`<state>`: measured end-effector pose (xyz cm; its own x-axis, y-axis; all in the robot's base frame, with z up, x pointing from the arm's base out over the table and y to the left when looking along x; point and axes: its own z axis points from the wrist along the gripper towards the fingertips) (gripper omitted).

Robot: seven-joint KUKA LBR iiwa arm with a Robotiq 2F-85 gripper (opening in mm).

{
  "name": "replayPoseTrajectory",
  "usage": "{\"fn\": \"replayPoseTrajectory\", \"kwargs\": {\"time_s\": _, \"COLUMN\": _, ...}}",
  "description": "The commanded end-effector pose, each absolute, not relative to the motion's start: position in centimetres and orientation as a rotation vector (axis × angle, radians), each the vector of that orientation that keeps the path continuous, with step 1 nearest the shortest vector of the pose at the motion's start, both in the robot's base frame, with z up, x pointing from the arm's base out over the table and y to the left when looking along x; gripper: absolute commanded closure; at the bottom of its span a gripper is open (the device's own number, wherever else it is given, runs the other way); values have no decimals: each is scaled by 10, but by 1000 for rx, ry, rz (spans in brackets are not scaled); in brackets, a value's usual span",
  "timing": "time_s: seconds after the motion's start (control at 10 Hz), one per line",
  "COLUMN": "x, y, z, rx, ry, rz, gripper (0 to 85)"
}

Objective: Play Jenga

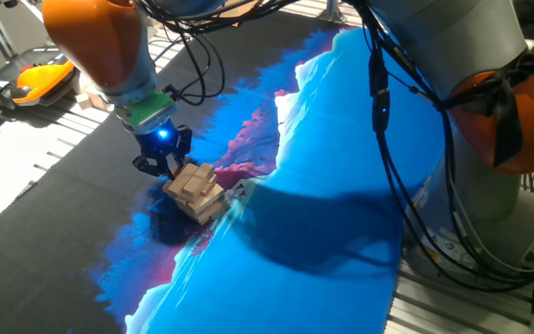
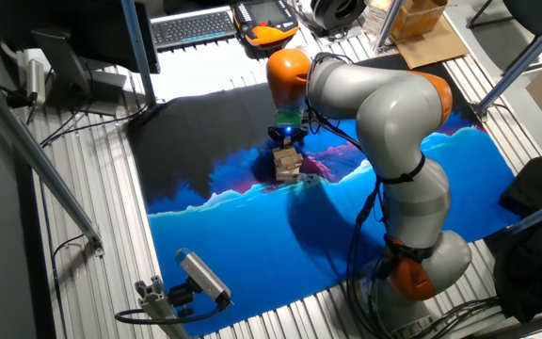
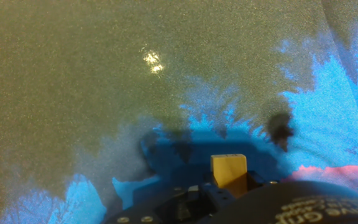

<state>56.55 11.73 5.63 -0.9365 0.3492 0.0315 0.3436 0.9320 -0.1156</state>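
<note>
Jenga (image 1: 196,190) stands as a low, slightly askew tower on the patterned cloth (image 1: 341,167), where black meets blue and pink, and our gripper (image 1: 161,165) hangs just beside its upper layers on the black side. We judge we should work on one block slowly and along its own length, so the layers above do not twist. In the hand view one pale block end (image 3: 229,172) shows close below us; whether the jaws are spread or pinching it, we cannot tell.
</note>
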Motion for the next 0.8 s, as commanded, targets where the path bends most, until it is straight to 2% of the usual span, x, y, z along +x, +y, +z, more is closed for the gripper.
{"fn": "replayPoseTrajectory", "kwargs": {"time_s": 0.0, "x": 566, "y": 117, "z": 56, "rx": -545, "ry": -3037, "rz": 167, "gripper": 680}}
{"fn": "replayPoseTrajectory", "kwargs": {"time_s": 0.7, "x": 565, "y": 118, "z": 56, "rx": -554, "ry": -3035, "rz": 167, "gripper": 680}}
